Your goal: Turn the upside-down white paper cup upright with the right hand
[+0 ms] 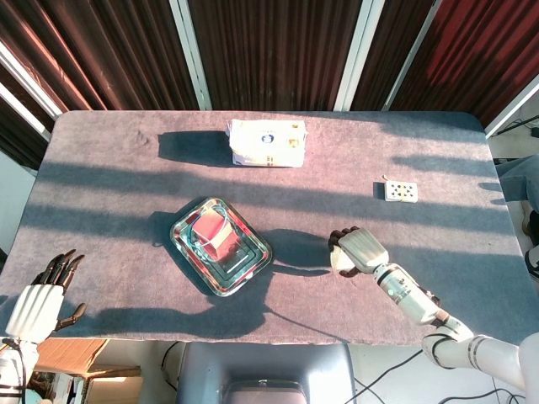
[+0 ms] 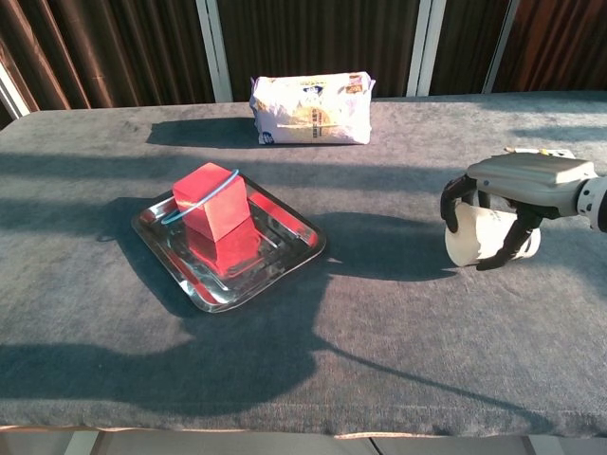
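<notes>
Right robot hand (image 2: 507, 194) wraps its fingers over the white paper cup (image 2: 479, 239) right of the counter's (image 1: 118, 181) centre. Metal tray (image 2: 285, 261) at counter centre contains a red block (image 2: 213, 201). Left robot hand (image 1: 38, 299), fingers spread, holds nothing off the front left corner.

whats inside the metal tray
A red block with a light blue band across its top sits in the metal tray. The shiny tray floor mirrors it. The floor directly under the block is covered, so nothing there can be seen.

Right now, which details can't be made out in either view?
- Paper cup: head view, mostly covered by the right hand; its open end hidden in both.
- Left hand: head view only, wrist cut by the frame edge.
- Small card: markings too small.
</notes>
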